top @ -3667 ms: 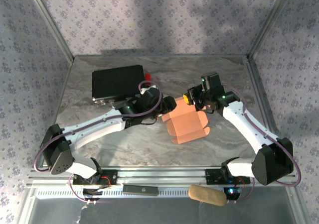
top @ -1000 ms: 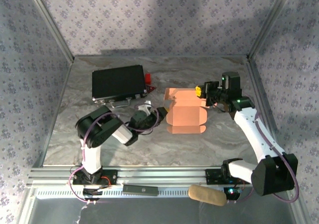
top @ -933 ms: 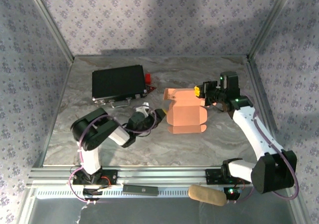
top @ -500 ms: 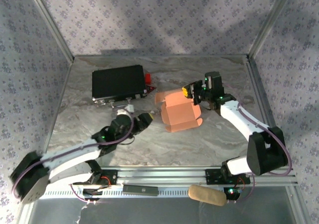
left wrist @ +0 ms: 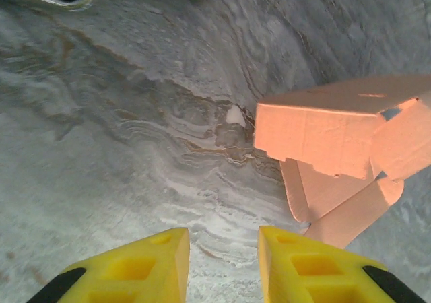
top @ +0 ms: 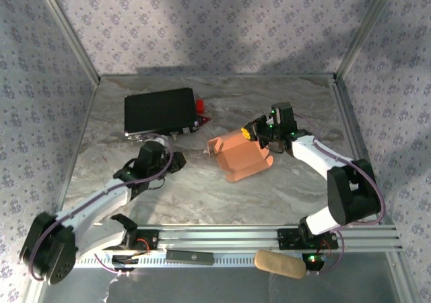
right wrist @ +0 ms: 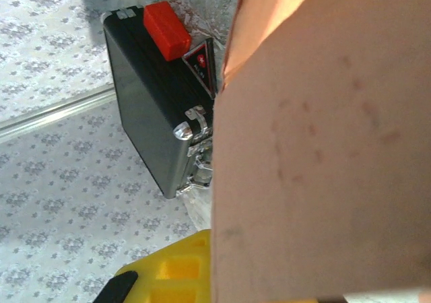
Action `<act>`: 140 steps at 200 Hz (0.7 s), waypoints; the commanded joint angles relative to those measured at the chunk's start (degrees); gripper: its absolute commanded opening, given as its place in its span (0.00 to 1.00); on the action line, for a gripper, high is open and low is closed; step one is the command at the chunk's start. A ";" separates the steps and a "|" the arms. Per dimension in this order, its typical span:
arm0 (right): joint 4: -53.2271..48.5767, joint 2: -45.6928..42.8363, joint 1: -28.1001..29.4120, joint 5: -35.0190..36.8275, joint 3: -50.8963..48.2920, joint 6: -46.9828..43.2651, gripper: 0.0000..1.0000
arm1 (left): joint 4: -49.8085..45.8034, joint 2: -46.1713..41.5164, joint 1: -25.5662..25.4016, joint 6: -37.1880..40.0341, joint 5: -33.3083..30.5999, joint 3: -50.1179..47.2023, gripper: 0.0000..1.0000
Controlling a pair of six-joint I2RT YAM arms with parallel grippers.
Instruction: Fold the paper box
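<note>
- The paper box [top: 239, 157] sits mid-table, half-formed. One walled end is up, loose flaps hang open, and its long axis runs slantwise across the table [top: 202, 196].
- The right fingers [top: 254, 136] are at the box's far right end and touch it. In the wrist view a cardboard panel lies against the inner face of the one yellow finger that shows. The other finger is behind the sheet, so I cannot tell whether the card is pinched or only leaned on.
- The left fingers [left wrist: 222, 246] are spread with nothing between them and point along the table. The box lies ahead of them and off to their right, well apart, with its closed end wall turned their way.
- The right arm is plainly the nearer. My guess is the left must cross that bare strip and swing right to reach the open flaps while the right steadies the box.
- There is free table on the near side of the box and between it and the left fingers.
- The black case [top: 159, 112], with a red block [right wrist: 165, 28] by its corner, lies beyond the left fingers. It is clear of the box but close enough to crowd a push toward the far left.
</note>
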 commanded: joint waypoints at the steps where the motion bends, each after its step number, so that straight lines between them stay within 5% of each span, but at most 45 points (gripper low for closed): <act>1: 0.46 2.37 -0.70 -2.78 1.42 -4.13 0.00 | 6.03 5.81 0.28 7.92 3.58 4.72 0.33; 95: -0.22 10.70 -1.41 -3.85 6.91 -9.14 0.00 | 12.27 20.03 0.76 14.49 4.18 9.82 0.36; 140: 16.38 11.79 -1.76 -3.66 2.24 -9.05 0.00 | 12.82 23.01 1.26 16.03 5.16 11.82 0.36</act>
